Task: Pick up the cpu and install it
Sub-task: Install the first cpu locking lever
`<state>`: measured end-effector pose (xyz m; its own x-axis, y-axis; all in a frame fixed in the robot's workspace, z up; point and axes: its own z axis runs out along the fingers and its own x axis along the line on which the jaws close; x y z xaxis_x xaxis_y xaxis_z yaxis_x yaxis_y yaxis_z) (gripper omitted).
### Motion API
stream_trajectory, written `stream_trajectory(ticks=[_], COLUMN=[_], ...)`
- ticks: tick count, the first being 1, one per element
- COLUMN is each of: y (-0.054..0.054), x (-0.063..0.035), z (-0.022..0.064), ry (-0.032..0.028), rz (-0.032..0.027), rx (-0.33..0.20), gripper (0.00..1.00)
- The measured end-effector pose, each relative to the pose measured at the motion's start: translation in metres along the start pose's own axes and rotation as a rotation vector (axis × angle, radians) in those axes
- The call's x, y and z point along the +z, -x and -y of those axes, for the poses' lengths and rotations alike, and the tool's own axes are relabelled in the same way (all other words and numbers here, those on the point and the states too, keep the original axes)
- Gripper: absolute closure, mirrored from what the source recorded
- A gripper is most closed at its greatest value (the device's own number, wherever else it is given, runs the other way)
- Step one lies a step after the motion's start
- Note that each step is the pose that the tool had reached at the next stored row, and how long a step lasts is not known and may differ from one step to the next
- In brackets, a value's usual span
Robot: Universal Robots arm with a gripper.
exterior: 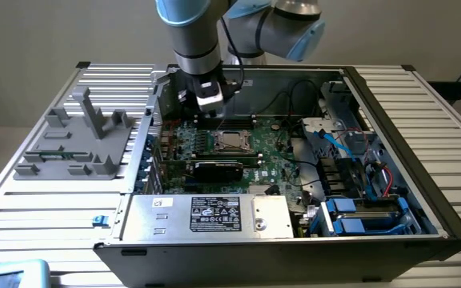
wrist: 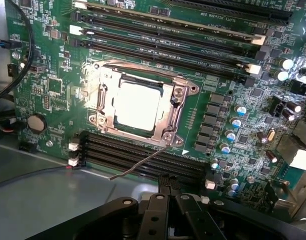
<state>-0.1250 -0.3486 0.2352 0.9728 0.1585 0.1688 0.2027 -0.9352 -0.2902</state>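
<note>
Cpu, a small flat square chip with a dull silver metal top point(wrist: 137, 104), lies in its socket on the board. The black sheet-metal computer case point(exterior: 391, 120) holds the green, densely ribbed motherboard point(exterior: 278, 162). In the exterior view the socket is at 5 o'clock from the black gripper point(exterior: 212, 113), whose fingers are pressed together and carry nothing. A shiny steel socket frame point(wrist: 178, 92) surrounds the chip. Its thin wire lever point(wrist: 137, 165) looks unlatched. I think a slightly tilted cpu could bend pins under pressure.
</note>
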Motion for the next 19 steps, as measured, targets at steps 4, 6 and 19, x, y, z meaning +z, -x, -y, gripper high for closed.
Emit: stream_trajectory(ticks=[4,6,19], y=[0.0005,0.0007,0.0035], x=[0.0025,0.004,0.0082], z=[-0.0008,-0.0012,-0.0026], ry=[0.0104,0.0149,0.0311], rz=[-0.0171,-0.0245,-0.0512], rx=[0.058,0.084,0.189], gripper=[0.89,0.89,0.89])
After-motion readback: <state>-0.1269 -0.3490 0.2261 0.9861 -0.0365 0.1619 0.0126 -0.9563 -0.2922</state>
